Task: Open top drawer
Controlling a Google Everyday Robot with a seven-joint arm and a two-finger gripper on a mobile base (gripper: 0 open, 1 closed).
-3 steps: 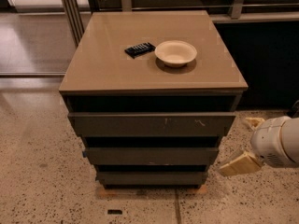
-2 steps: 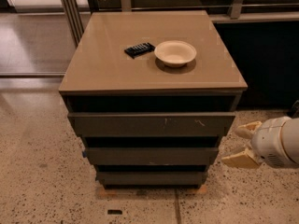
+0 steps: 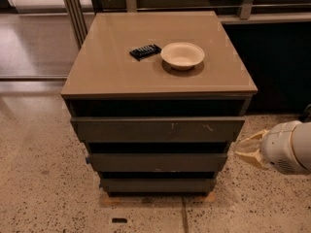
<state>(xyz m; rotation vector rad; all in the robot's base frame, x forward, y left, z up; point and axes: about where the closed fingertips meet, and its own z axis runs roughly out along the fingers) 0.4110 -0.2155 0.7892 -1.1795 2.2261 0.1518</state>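
Top drawer (image 3: pixel 158 129) interior lies in shadow; hand (image 3: pixel 249 150) just right of it, grip unreadable.

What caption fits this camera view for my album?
The gripper hovers by the right end of the top drawer; a bowl sits above.
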